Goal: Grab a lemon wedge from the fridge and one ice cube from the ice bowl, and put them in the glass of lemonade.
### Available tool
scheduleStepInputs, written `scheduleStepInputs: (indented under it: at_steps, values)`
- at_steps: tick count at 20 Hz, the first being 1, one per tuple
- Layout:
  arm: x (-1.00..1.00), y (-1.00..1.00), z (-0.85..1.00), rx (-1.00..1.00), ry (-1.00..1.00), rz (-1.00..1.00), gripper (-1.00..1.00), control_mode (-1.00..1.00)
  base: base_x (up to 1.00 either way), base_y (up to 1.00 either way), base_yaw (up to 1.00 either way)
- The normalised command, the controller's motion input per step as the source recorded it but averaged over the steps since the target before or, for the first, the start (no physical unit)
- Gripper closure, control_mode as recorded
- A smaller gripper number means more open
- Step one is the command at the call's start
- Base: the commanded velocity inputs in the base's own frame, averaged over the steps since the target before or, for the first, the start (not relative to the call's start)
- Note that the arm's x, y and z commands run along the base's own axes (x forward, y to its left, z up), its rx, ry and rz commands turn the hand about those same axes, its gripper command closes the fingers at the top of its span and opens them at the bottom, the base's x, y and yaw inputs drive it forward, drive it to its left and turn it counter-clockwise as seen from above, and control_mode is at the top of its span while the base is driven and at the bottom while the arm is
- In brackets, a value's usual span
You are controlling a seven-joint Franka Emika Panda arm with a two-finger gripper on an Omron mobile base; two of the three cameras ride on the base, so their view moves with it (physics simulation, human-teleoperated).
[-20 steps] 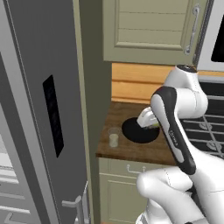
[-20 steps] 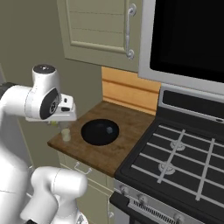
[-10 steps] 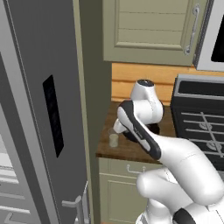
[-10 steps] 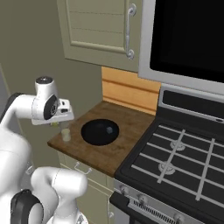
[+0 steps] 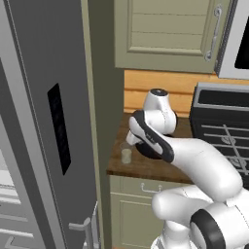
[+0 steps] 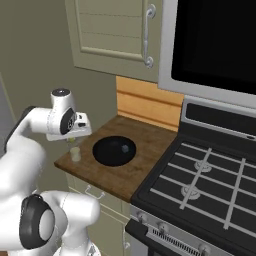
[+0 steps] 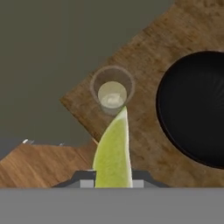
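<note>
One small yellow-green lemon wedge (image 7: 113, 153), light and likely slippery, is pinched at its thick end between the fingers (image 7: 83, 179), above the clear lemonade glass (image 7: 112, 91).

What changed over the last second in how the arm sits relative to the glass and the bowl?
The arm reached forward, from in front of the counter to above the glass of lemonade. The gripper kept its hold on the lemon wedge, whose tip now points at the glass in the hand view. Glass, bowl and the fridge stayed put; nothing was let go.
</note>
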Motion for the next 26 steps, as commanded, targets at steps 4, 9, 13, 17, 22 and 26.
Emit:
scheduleStepInputs:
  at_steps: [4, 9, 13, 17, 22, 26]
  values:
    - [0.18, 0.00, -0.08, 0.00, 0.00, 0.00, 1.00, -1.00, 0.00, 0.00, 0.00]
    - [0.33, 0.00, 0.00, 0.00, 0.00, 0.00, 1.00, -1.00, 0.00, 0.00, 0.00]
    - [0.54, 0.05, 0.00, -0.01, 0.00, 0.00, 1.00, -1.00, 0.00, 0.00, 0.00]
    - [0.25, 0.42, -0.15, 0.00, 0.00, 0.00, 1.00, -1.00, 0.00, 0.00, 0.00]
    - [0.19, 0.41, -0.09, -0.01, 0.00, 0.00, 1.00, -1.00, 0.00, 0.00, 0.00]
    - [0.09, 0.06, -0.20, 0.00, -0.01, 0.00, 1.00, -1.00, 0.00, 0.00, 0.00]
